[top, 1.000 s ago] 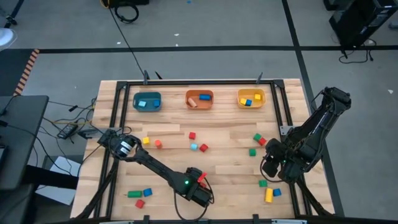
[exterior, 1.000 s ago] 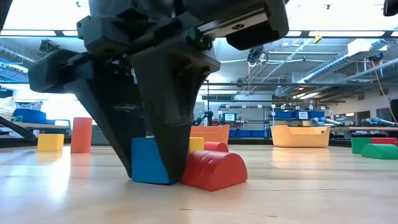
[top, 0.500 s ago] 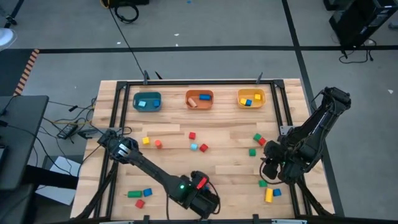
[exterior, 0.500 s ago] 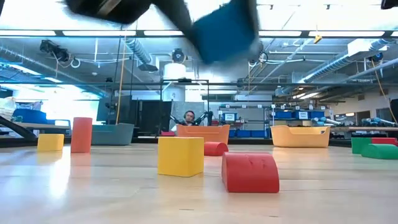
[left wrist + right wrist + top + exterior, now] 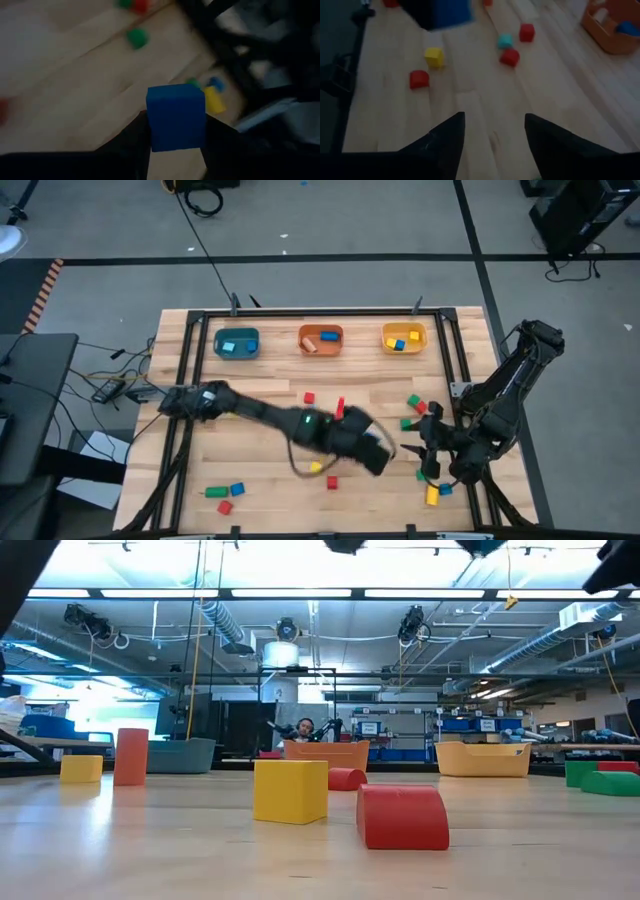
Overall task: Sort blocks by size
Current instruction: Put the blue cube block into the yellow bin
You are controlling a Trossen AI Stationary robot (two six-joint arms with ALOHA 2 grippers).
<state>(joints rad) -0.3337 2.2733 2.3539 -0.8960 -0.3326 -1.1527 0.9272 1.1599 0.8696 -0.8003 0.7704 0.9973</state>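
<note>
Above the middle of the wooden table (image 5: 250, 430), the left gripper (image 5: 176, 150) carries a blue wooden cube (image 5: 176, 123), its two dark fingers pinched against the cube's opposite faces with the block sticking out ahead of them. That is a firm, square hold, and lifted clear of the boards it looks made for travel rather than for setting down. From overhead the left arm reaches across mid-table, its gripper near the right-hand cluster of green and red blocks (image 5: 410, 412).

Over by the right edge, the right gripper (image 5: 494, 131) hangs with its fingers spread and nothing between them, looking across the loose scatter: a small yellow cube (image 5: 434, 56), a red block (image 5: 419, 79), a light blue cube (image 5: 505, 40).

Down at table height, a yellow cube (image 5: 290, 791) and a red half-round block (image 5: 402, 817) sit close together on the near boards, untouched.

Along the far rail wait the teal bin (image 5: 237, 343), orange bin (image 5: 321, 340) and yellow bin (image 5: 404, 338), each already holding blocks. Most pieces remain scattered, so the sort seems in its early stages.
</note>
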